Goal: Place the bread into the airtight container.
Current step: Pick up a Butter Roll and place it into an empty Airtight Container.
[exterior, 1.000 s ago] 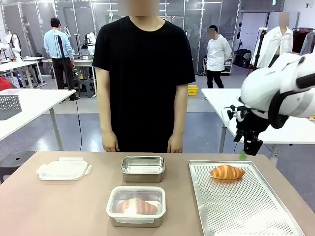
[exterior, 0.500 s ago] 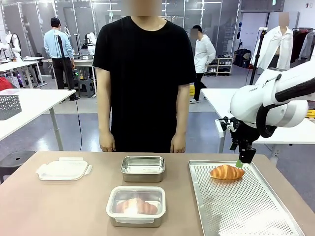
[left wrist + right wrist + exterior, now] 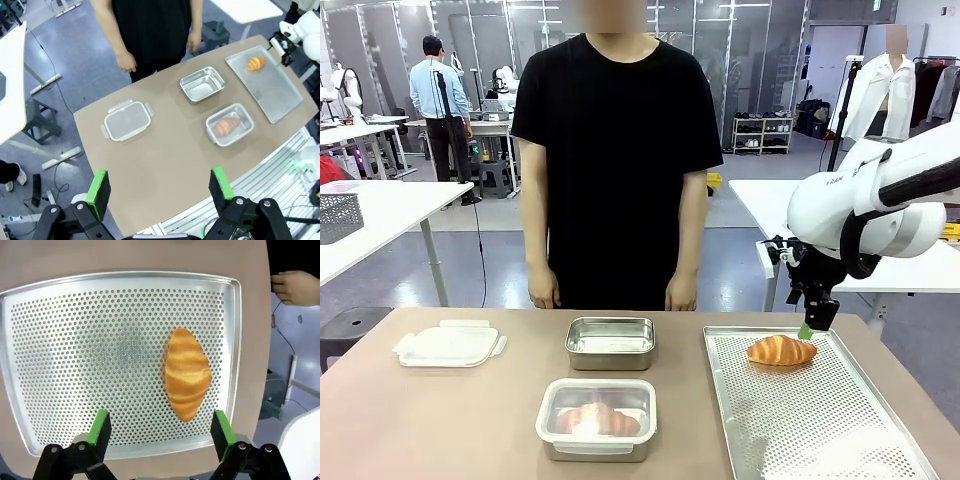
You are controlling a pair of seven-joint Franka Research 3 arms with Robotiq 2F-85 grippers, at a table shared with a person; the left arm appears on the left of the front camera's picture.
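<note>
Right wrist view is showing the right gripper (image 3: 160,429) hanging wide open above the croissant (image 3: 186,374), off-centre, and neither finger (image 3: 219,429) is touching it.

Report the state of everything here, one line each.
Croissant, lying loose on the tray.
Far container, open, empty.
Near container, holding another croissant.
Lid, off, flat on the table.
Left pincer, open, high above the table.
Right pincer, open, above the croissant.
</note>
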